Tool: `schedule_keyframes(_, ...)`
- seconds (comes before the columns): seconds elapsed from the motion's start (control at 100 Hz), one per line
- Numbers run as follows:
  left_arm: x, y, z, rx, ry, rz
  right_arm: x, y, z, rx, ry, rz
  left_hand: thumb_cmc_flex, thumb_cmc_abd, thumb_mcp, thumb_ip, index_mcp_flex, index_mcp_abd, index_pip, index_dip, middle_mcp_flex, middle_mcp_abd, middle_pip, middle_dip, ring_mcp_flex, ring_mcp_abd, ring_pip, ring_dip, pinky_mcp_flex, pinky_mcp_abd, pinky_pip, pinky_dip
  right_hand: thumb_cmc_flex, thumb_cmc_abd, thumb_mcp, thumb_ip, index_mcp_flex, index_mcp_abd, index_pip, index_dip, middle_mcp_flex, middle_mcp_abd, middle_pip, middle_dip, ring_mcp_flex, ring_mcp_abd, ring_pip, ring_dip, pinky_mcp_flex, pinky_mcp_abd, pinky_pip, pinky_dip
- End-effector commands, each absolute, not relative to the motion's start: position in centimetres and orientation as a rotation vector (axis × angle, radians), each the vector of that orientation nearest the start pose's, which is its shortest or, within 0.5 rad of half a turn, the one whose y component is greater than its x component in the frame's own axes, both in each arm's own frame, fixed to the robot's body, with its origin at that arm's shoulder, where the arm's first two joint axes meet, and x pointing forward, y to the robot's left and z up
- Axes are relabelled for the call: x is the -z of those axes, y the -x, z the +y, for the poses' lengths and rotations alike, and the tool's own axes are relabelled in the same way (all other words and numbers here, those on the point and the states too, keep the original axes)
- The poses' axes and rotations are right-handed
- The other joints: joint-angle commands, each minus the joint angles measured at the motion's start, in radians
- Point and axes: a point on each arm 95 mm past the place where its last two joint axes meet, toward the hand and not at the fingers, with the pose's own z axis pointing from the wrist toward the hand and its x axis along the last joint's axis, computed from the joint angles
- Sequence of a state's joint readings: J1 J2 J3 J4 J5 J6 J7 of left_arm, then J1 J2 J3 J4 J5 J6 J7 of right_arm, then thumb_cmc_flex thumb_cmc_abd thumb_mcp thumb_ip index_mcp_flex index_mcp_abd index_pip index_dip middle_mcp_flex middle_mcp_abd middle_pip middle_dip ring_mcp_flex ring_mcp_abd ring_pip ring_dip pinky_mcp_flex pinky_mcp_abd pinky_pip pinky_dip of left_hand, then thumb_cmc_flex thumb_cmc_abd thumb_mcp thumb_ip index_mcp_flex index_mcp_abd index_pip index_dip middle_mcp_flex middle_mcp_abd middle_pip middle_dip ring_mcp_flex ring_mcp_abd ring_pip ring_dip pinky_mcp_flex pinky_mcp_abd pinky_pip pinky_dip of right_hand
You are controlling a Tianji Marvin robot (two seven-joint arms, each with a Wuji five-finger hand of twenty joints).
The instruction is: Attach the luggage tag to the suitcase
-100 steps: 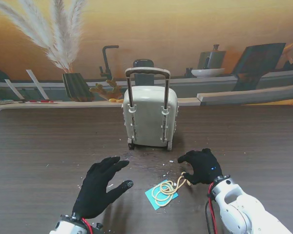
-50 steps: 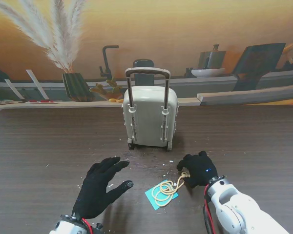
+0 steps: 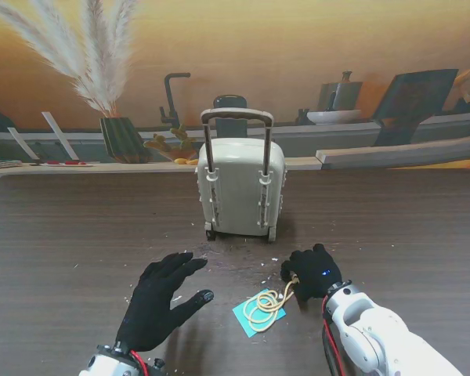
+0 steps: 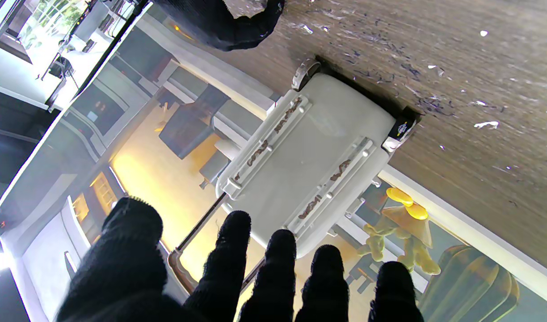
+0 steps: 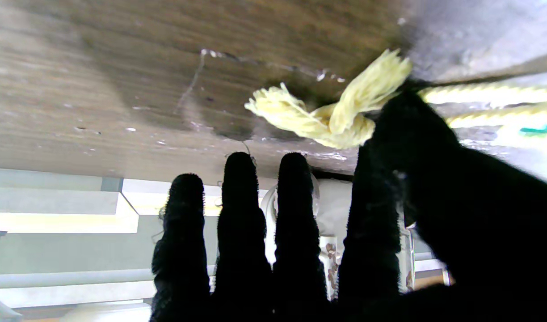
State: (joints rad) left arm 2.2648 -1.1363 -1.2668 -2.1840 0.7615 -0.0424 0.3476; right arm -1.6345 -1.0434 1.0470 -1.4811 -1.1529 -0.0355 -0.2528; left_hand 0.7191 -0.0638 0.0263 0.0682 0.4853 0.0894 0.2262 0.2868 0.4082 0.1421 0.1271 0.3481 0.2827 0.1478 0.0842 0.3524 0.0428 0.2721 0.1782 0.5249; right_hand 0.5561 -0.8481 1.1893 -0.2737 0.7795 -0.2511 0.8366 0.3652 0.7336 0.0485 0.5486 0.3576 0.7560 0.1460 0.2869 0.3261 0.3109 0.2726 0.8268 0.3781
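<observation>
A small cream suitcase (image 3: 240, 188) stands upright mid-table with its handle (image 3: 236, 117) pulled out; the left wrist view shows its ribbed back (image 4: 300, 161). Nearer to me lies the teal luggage tag (image 3: 249, 317) under a coiled yellow cord (image 3: 265, 304). My right hand (image 3: 313, 272) rests on the table at the cord's knotted end. In the right wrist view its thumb and index finger close together on the cord just behind the frayed knot (image 5: 327, 118). My left hand (image 3: 163, 301) hovers palm down to the left of the tag, fingers spread and holding nothing.
White crumbs and dark specks (image 3: 243, 262) litter the table between the suitcase and my hands. A ledge behind the table's far edge carries a dark vase (image 3: 124, 139) with pampas grass and a yellow figurine (image 3: 175, 146).
My right hand has come down onto the cord's knot, its fingers curling in. The tag, suitcase and left hand have stayed put.
</observation>
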Motion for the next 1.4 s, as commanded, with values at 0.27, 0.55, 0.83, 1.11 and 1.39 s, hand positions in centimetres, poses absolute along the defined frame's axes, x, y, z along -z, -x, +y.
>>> schedule_keyframes(0.27,27.1,-20.3,-5.6,2.001,1.525,1.034,41.6,-34.1,1.2,-1.36,-1.034,1.755,-0.014,0.038,-0.033,-0.002,0.022,-0.038,0.001,0.017,0.007,0.005,-0.022,-0.018,-0.011,-0.006,-0.019,-0.032,-0.009,-0.049,-0.021,0.01,0.075,0.144,-0.059,-0.008,0.163,-0.081,0.167,-0.03,0.1,-0.036,0.007,0.015,0.05,-0.019,0.014,0.02,0.019,-0.022,0.021,0.012)
schedule_keyframes(0.55,27.0,-20.1,-5.6,2.006,1.521,1.025,39.8,-33.4,1.2,-1.401,-0.993,1.698,-0.013,0.037,-0.033,-0.002,0.023,-0.038,0.001,0.018,0.008,0.006,-0.022,-0.018,-0.011,-0.005,-0.019,-0.032,-0.009,-0.049,-0.021,0.009,0.113,0.28,-0.148,0.004,0.115,-0.117,0.123,0.265,0.084,-0.04,0.026,0.05,0.041,-0.024,0.013,0.022,0.01,-0.031,0.019,0.015)
schedule_keyframes(0.83,27.0,-20.0,-5.6,2.014,1.514,1.023,37.9,-32.3,1.3,-1.509,-0.941,1.563,-0.013,0.038,-0.033,-0.002,0.024,-0.038,0.001,0.018,0.009,0.006,-0.022,-0.018,-0.01,-0.006,-0.019,-0.032,-0.009,-0.049,-0.021,0.009,0.139,0.347,-0.185,0.009,0.059,-0.089,0.121,0.387,0.1,-0.018,0.04,0.074,0.078,-0.009,0.034,0.032,0.045,-0.004,0.045,0.036)
schedule_keyframes(1.11,27.0,-19.9,-5.7,2.021,1.512,1.025,35.9,-31.1,1.2,-1.632,-0.906,1.404,-0.014,0.039,-0.034,-0.002,0.025,-0.039,0.002,0.02,0.009,0.006,-0.022,-0.018,-0.008,-0.006,-0.018,-0.032,-0.009,-0.05,-0.021,0.009,0.153,0.351,-0.171,0.007,0.048,-0.06,0.135,0.422,0.275,0.022,-0.022,0.015,0.218,0.042,0.054,0.045,0.149,0.062,0.102,0.056)
schedule_keyframes(1.39,27.0,-20.0,-5.6,2.023,1.513,1.004,33.6,-29.9,1.1,-1.788,-0.859,1.176,-0.011,0.036,-0.033,-0.002,0.033,-0.039,0.008,0.023,0.019,0.007,-0.018,-0.017,0.001,-0.004,-0.016,-0.031,-0.005,-0.046,-0.02,0.009,0.197,0.36,-0.159,0.009,0.001,0.002,0.218,0.416,0.428,-0.039,0.185,0.088,0.413,0.032,0.179,0.121,0.31,0.114,0.248,0.1)
